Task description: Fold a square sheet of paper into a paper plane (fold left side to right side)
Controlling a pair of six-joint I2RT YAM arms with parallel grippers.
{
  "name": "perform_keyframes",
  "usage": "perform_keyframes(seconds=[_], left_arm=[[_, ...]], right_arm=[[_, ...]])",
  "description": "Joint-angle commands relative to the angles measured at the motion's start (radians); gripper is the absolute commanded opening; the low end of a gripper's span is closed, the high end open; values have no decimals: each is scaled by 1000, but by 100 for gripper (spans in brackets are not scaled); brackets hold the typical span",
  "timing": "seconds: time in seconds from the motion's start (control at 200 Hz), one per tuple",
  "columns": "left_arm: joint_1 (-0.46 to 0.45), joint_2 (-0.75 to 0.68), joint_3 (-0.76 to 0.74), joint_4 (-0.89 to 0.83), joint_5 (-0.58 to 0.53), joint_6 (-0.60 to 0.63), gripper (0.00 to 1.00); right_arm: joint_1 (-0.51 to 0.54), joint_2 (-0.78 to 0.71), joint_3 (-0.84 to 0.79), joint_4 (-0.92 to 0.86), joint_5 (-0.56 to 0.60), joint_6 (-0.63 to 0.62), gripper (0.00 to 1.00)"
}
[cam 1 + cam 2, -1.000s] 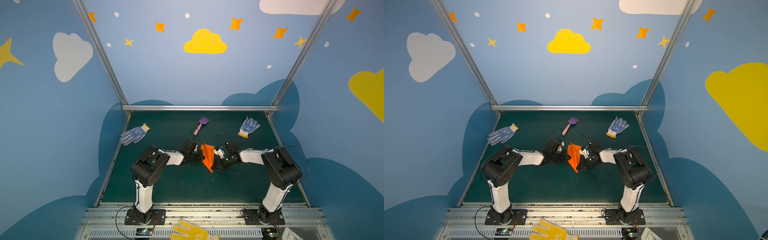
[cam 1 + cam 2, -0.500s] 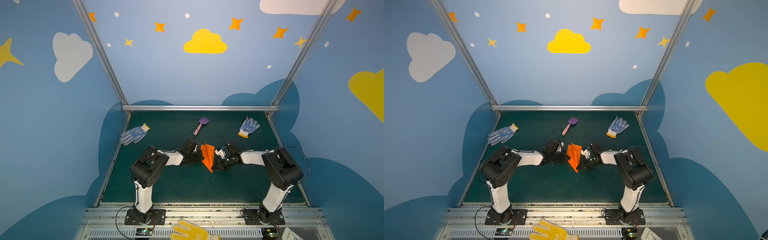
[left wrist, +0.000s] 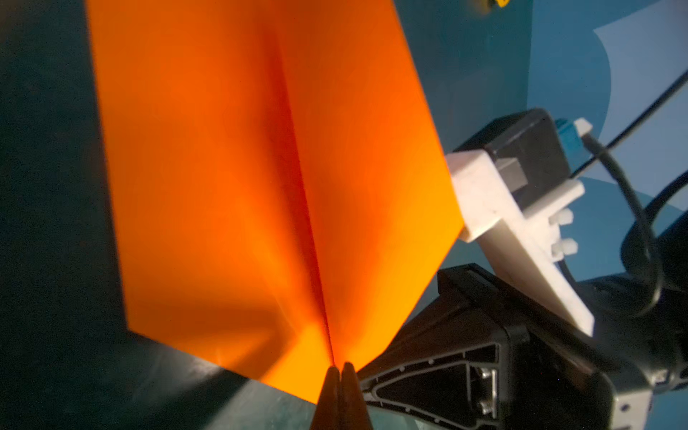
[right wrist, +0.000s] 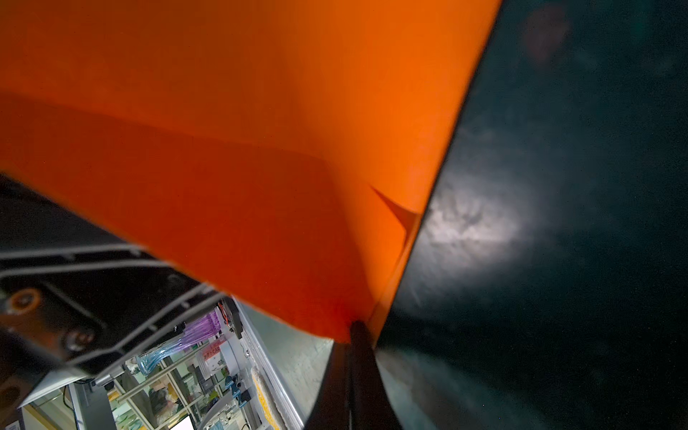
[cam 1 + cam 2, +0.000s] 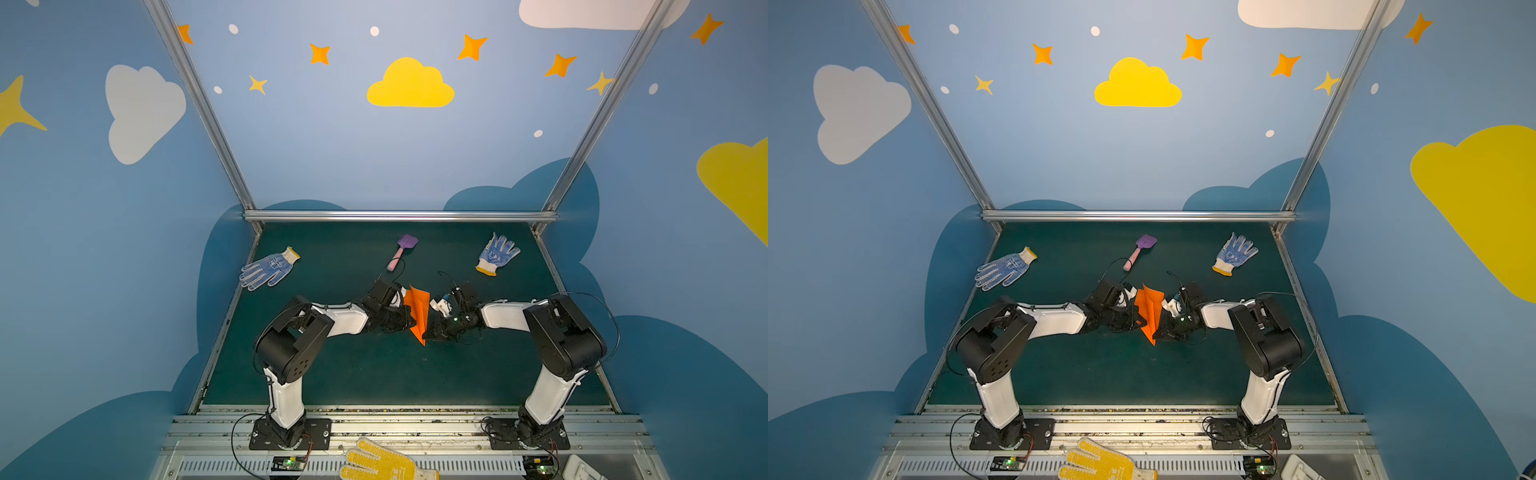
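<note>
1. Blue walls [image 5: 332, 158] painted with clouds and stars box in the booth.
2. The dark green mat [image 5: 374, 374] looks flat and dull. A spatula [image 5: 401, 251] lies towards its far edge, well clear of the work.
3. The paper plane [image 5: 417, 309] sits mid-mat between the two arms, a creased orange dart apparently raised off the mat. I'd judge it feather-light, floppy away from its folds and easily crumpled. The layered centre crease looks the safest place to hold it.
4. The left gripper [image 3: 339, 368] is pinched tight on that crease at the paper's edge. The right gripper [image 4: 355, 329] is likewise clamped on a folded edge.
</note>
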Motion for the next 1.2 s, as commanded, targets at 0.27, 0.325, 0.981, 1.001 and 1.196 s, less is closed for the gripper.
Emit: perform_keyframes(seconds=[0.27, 0.325, 0.981, 1.001, 1.196], left_arm=[[-6, 63, 72, 22, 44, 29, 4], [-7, 70, 78, 25, 43, 28, 4], [3, 148, 142, 17, 29, 40, 4], [4, 150, 145, 18, 29, 40, 4], [14, 171, 148, 27, 30, 44, 4]], right_arm=[[-7, 60, -43, -55, 136, 1, 0], [-6, 61, -45, -53, 135, 1, 0], [-6, 65, -41, -57, 133, -3, 0], [-6, 65, -42, -58, 134, -3, 0], [-7, 65, -40, -61, 135, -4, 0]])
